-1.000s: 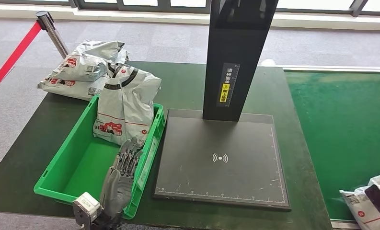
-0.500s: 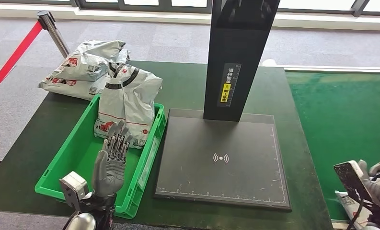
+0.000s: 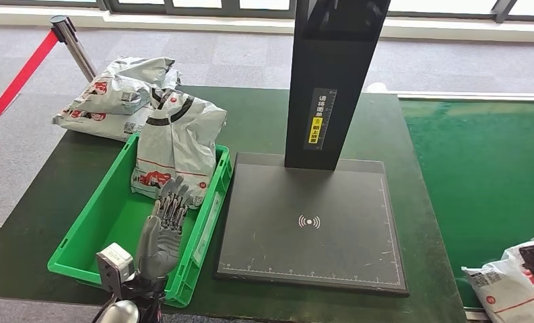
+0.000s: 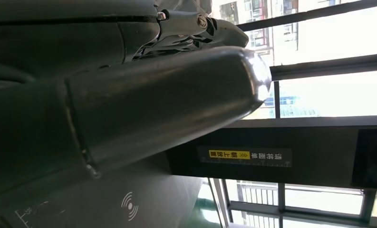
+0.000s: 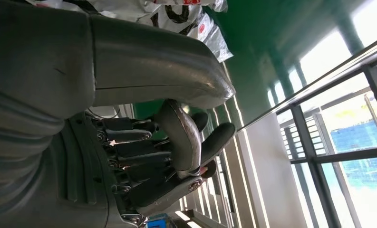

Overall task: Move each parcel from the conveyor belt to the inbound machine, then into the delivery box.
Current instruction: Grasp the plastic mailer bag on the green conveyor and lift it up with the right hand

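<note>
A grey parcel with red print leans upright in the far end of the green delivery box. My left hand is raised over the box's near right side, fingers straight and apart, holding nothing. Another grey parcel lies on the green conveyor belt at the near right edge. My right hand hangs by that parcel, fingers loosely bent with nothing in them. The inbound machine's black scan plate is bare, with its black column behind it.
Several more grey parcels are piled on the far left corner of the dark green table. A red barrier strap on a metal post stands at far left. Grey carpet lies beyond.
My left hand has drifted slightly left and farther over the box. My right hand, which rose into the head view's lower right corner half a second ago, has moved away, uncovering the conveyor parcel.
</note>
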Action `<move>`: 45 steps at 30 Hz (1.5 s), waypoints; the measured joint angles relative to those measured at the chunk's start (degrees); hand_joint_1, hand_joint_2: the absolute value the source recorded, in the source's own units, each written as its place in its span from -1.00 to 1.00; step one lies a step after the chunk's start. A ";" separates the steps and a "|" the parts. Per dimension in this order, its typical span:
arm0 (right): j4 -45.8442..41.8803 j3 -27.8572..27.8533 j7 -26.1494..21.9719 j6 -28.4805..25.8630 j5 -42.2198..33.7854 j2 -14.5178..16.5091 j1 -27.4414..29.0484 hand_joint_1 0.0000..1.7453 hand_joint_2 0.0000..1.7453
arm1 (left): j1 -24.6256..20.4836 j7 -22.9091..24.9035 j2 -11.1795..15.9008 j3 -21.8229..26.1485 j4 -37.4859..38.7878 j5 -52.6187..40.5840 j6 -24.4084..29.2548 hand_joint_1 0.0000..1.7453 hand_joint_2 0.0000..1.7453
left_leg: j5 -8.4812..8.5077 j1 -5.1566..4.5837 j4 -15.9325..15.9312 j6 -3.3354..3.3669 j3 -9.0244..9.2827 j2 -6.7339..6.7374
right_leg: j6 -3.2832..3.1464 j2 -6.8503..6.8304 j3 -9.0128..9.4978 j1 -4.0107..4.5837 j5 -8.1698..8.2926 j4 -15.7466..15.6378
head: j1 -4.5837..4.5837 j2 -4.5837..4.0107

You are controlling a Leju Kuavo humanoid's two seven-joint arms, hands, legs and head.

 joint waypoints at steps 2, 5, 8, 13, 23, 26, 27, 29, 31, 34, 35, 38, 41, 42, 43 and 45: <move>-0.33 -0.80 -0.13 0.11 0.08 0.23 0.01 -1.00 1.00 | -0.03 -0.04 0.00 0.00 0.26 0.02 -0.03 -1.00 -1.00 | 0.00 0.00 0.00 0.00 0.00 0.01 | 0.00 0.01 0.00 0.00 0.00 0.00 | 0.00 0.00; -0.92 -1.83 -0.32 0.63 0.81 0.59 0.21 -1.00 1.00 | -0.08 -0.05 0.00 0.00 0.62 0.48 -0.20 -1.00 -1.00 | 0.00 -0.01 0.00 0.00 0.01 0.01 | 0.00 0.00 -0.01 -0.01 0.00 0.00 | -0.01 0.00; -2.91 -4.49 -2.20 3.72 2.31 1.79 0.88 -1.00 1.00 | -0.14 -0.46 0.00 0.00 1.29 1.67 -0.71 -1.00 -1.00 | 0.00 -0.01 0.01 0.00 0.01 0.00 | 0.00 -0.02 -0.01 -0.01 0.00 0.00 | 0.00 0.00; -6.82 -12.15 -6.52 12.04 7.19 5.36 0.93 -1.00 1.00 | 0.23 -1.28 0.00 0.00 2.03 2.37 -1.17 -1.00 -1.00 | -0.03 0.02 -0.01 -0.02 -0.01 0.03 | -0.02 0.01 -0.02 0.01 -0.02 0.00 | 0.00 0.00; 8.91 -14.67 -1.54 16.39 16.12 2.68 -5.06 -1.00 1.00 | 1.96 -1.35 0.01 0.50 -0.46 0.54 -0.85 -1.00 -1.00 | -0.13 0.00 0.00 0.07 -0.48 0.08 | 0.02 0.00 0.10 -0.01 -0.06 -0.01 | 0.00 0.00; 14.06 -13.05 -0.66 17.10 15.30 1.15 -5.67 -1.00 1.00 | 1.97 -1.39 0.04 0.64 -0.49 0.47 -1.11 -1.00 -1.00 | -0.07 0.01 0.00 0.06 -0.29 0.03 | 0.02 -0.07 0.10 0.00 -0.04 0.00 | -0.01 0.00; 15.25 -12.47 -0.43 17.77 15.05 0.79 -5.70 -1.00 1.00 | 1.99 -1.44 0.06 0.67 -0.49 0.33 -1.13 -1.00 -1.00 | -0.05 0.01 0.00 0.04 -0.22 0.01 | 0.01 -0.08 0.09 0.00 -0.03 0.01 | -0.01 0.00; 17.23 -11.08 0.07 19.24 14.74 -0.02 -5.68 -1.00 1.00 | 2.05 -1.56 0.11 0.69 -0.51 -0.28 -0.97 -1.00 -1.00 | -0.04 0.02 0.00 0.02 -0.15 0.00 | -0.01 -0.08 0.07 0.02 -0.02 0.03 | -0.01 0.00; 19.10 -9.28 0.74 19.77 14.34 -1.01 -5.79 -1.00 1.00 | 2.18 -1.58 0.14 0.70 -0.72 -0.92 -0.42 -1.00 -1.00 | -0.04 0.02 -0.01 0.01 -0.18 0.00 | -0.02 -0.06 0.06 0.02 -0.03 0.05 | -0.01 0.00; 21.91 -5.98 2.00 18.98 12.86 -2.67 -6.33 -1.00 1.00 | 2.63 -1.43 0.22 0.70 -1.47 -1.32 0.48 -1.00 -1.00 | -0.05 0.02 -0.02 0.01 -0.20 0.01 | -0.02 -0.05 0.04 0.02 -0.06 0.05 | -0.01 0.00; 22.65 -4.97 2.35 18.58 12.32 -3.09 -6.55 -1.00 1.00 | 2.83 -1.34 0.26 0.70 -1.73 -1.37 0.64 -1.00 -1.00 | -0.05 0.02 -0.02 0.01 -0.15 0.01 | -0.01 -0.05 0.03 0.02 -0.06 0.05 | -0.01 0.00; 24.34 -2.46 3.16 17.25 10.63 -3.90 -7.01 -1.00 1.00 | 3.41 -1.16 0.44 0.70 -2.32 -1.71 1.03 -1.00 -1.00 | -0.04 0.02 -0.01 0.01 -0.09 -0.01 | -0.01 -0.09 0.03 0.01 -0.06 0.05 | -0.01 0.00; 25.30 -0.12 4.19 16.00 9.33 -4.17 -7.17 -1.00 1.00 | 3.80 -1.02 0.61 0.70 -2.76 -2.31 1.48 -1.00 -1.00 | -0.04 0.02 -0.01 0.01 -0.09 0.00 | -0.02 -0.10 0.04 0.02 -0.06 0.05 | -0.01 0.00; 25.51 0.63 4.54 15.77 9.10 -4.19 -7.19 -1.00 1.00 | 3.86 -0.97 0.64 0.70 -2.86 -2.49 1.57 -1.00 -1.00 | -0.04 0.02 -0.01 0.01 -0.09 0.00 | -0.02 -0.09 0.04 0.02 -0.06 0.05 | -0.01 0.00; 25.71 1.24 4.84 15.63 8.94 -4.21 -7.25 -1.00 1.00 | 3.88 -0.93 0.67 0.70 -2.92 -2.60 1.64 -1.00 -1.00 | -0.04 0.02 -0.01 0.01 -0.08 0.00 | -0.02 -0.09 0.04 0.02 -0.06 0.05 | 0.00 0.00; 26.15 2.21 5.34 15.55 8.78 -4.29 -7.52 -1.00 1.00 | 3.89 -0.90 0.72 0.70 -2.99 -2.69 1.74 -1.00 -1.00 | -0.04 0.02 -0.01 0.01 -0.08 0.00 | -0.02 -0.09 0.04 0.01 -0.06 0.06 | 0.00 0.00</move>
